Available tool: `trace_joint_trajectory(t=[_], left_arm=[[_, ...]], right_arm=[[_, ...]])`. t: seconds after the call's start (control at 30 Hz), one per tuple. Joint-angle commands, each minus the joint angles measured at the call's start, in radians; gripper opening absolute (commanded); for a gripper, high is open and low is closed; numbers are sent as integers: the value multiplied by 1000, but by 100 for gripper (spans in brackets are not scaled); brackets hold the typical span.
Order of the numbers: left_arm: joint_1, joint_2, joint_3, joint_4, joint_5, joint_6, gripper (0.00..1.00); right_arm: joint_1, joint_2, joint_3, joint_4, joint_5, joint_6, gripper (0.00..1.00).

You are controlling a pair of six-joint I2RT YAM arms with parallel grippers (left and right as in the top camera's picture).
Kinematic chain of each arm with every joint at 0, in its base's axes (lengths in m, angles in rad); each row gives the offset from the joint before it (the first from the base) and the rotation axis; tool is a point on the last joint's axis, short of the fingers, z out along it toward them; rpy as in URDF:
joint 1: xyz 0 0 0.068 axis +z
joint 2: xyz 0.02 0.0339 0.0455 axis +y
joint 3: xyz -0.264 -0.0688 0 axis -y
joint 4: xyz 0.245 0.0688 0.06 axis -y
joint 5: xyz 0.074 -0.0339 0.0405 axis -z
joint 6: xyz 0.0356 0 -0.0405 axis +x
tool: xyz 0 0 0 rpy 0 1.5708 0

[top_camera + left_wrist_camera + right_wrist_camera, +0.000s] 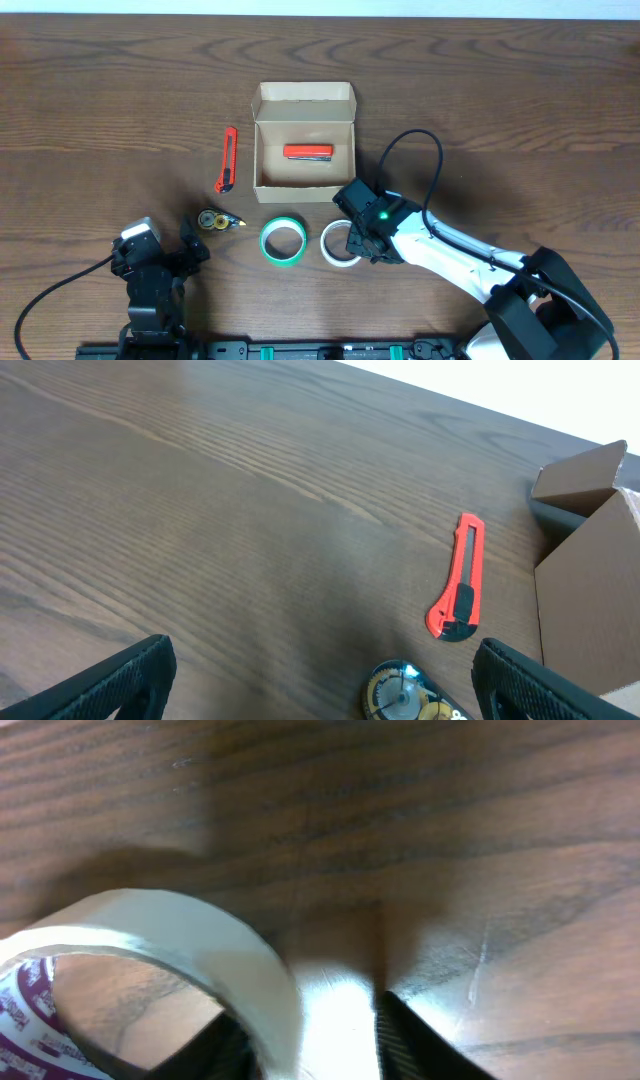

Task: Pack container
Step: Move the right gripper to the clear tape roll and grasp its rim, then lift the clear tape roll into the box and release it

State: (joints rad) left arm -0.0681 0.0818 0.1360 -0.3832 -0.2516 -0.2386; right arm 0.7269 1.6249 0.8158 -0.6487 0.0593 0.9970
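The container (264,150), a tan cardboard box with its lid flap folded back, stands open at mid-table with a red and black object (307,152) inside. My right gripper (352,243) is down over a white tape roll (329,245) in front of the box. In the right wrist view the gripper (320,1045) straddles the roll's wall (200,940): one finger sits inside the ring, the other finger (415,1040) outside, with a bright gap left beside the wall. My left gripper (320,680) stands wide open and holds nothing, raised at the front left.
A red box cutter (228,158) lies left of the box. A green tape roll (266,243) lies beside the white one. A small correction-tape dispenser (218,220) sits just ahead of the left gripper, near its right finger (540,685). The right arm's cable loops beside the box.
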Motion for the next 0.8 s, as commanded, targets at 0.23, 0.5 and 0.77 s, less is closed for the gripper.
trace_joint_trajectory(t=[0.23, 0.5, 0.77], left_arm=[[0, -8, -22, -1, -18, 6, 95], [0, -8, -22, -1, -18, 6, 96], [0, -8, -22, -1, -18, 7, 96]], right_arm=[[8, 44, -8, 5, 7, -8, 1], [7, -5, 3, -69, -38, -37, 1], [8, -182, 13, -269, -28, -77, 1]])
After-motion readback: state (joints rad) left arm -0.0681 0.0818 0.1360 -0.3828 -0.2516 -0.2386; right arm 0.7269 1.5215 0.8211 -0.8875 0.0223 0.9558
